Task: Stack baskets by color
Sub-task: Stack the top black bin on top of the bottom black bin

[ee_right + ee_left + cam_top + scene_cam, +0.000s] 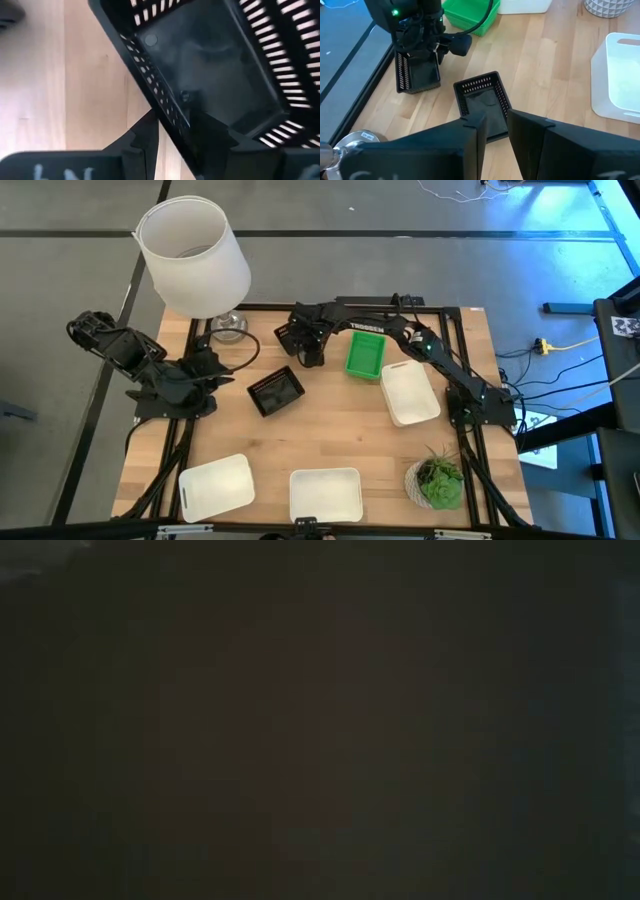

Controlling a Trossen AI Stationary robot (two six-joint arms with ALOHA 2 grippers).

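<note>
A black basket (275,392) (482,100) lies flat on the wooden table (330,435), right in front of my left gripper (222,372) (494,125). That gripper hangs above the table with a narrow gap between its fingers and nothing in it. My right gripper (308,350) (175,125) reaches to the far middle and is part open around one wall of a second black basket (417,75) (215,75). A green basket (365,355) sits just right of it. Three white baskets (410,392) (215,485) (325,493) lie at the right and along the near edge. The low view is dark. My right gripper straddles one slatted side wall of the second black basket, with one finger (145,140) outside and the other (212,135) inside. The fingers come steeply from above. The basket is below them (400,75). Whether its lower end touches the table, I cannot tell.
A big white cylindrical bucket (195,255) stands at the far left corner, with a shiny round object (228,328) beside it. A small potted plant (438,480) stands at the near right. Bare wood shows in the table's middle (340,430).
</note>
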